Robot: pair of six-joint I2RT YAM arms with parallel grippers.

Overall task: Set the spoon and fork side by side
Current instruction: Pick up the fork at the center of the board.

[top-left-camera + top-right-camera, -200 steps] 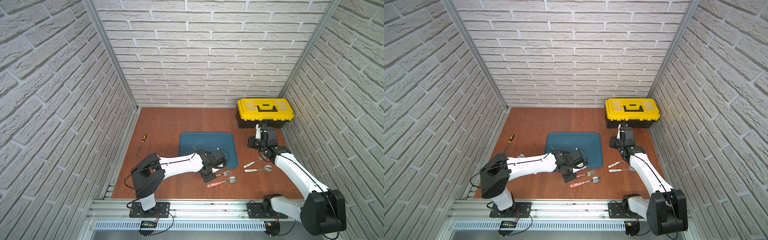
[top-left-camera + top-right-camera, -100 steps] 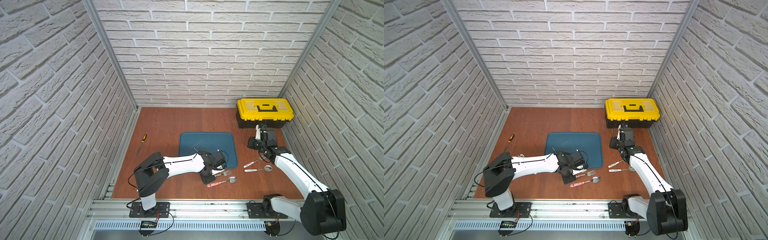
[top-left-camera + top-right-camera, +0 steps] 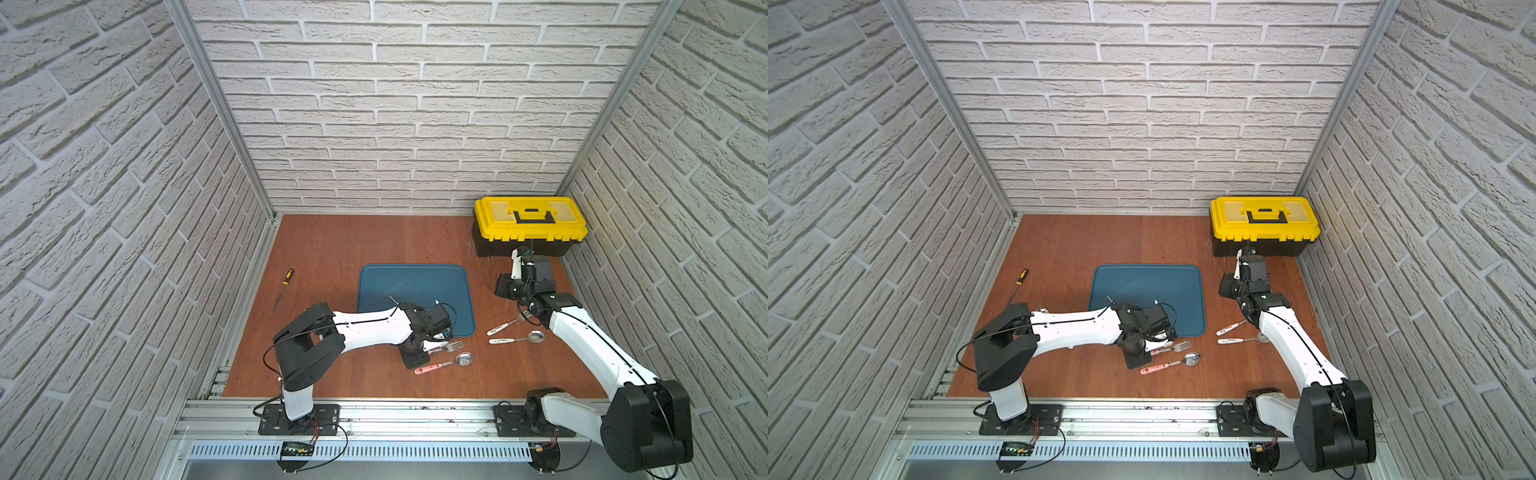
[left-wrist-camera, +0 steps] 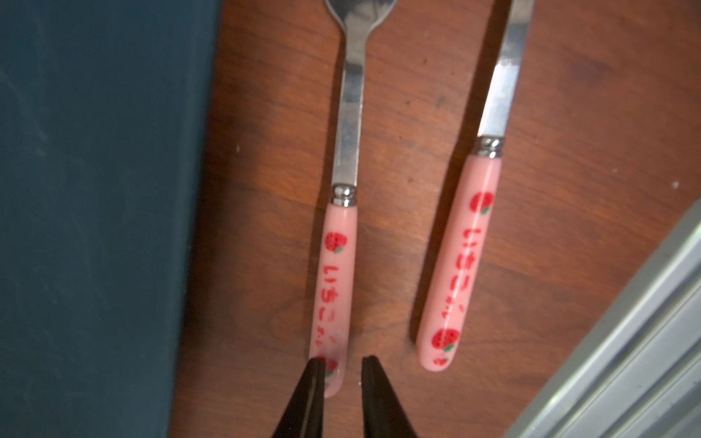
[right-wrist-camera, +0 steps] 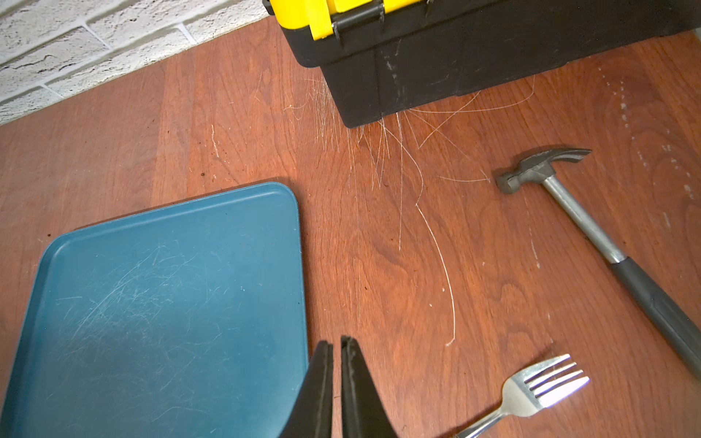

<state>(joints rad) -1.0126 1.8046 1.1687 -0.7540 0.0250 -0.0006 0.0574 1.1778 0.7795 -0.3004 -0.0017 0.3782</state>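
Note:
A pink-handled fork (image 4: 335,288) and a matching spoon (image 4: 451,273) lie side by side on the wooden table, just in front of the blue tray (image 3: 415,286). In both top views the fork (image 3: 451,345) lies nearer the tray and the spoon (image 3: 463,360) nearer the front. My left gripper (image 4: 341,360) hovers at the end of the fork's handle. Its jaws stand a narrow gap apart; one fingertip (image 4: 316,369) overlaps the handle's edge and the other is clear of it. My right gripper (image 5: 337,343) is shut on nothing beside the tray's corner (image 5: 296,265).
A white-handled fork (image 3: 505,327) and spoon (image 3: 515,339) lie by the right arm. A hammer (image 5: 591,227) lies to the right of the tray, and a yellow and black toolbox (image 3: 528,226) stands at the back right. A screwdriver (image 3: 284,286) lies at the left. The metal front rail (image 4: 626,341) runs close by.
The left gripper's jaws have drawn closer together at the fork's handle, and the left arm has shifted slightly. The cutlery and the right arm have stayed put.

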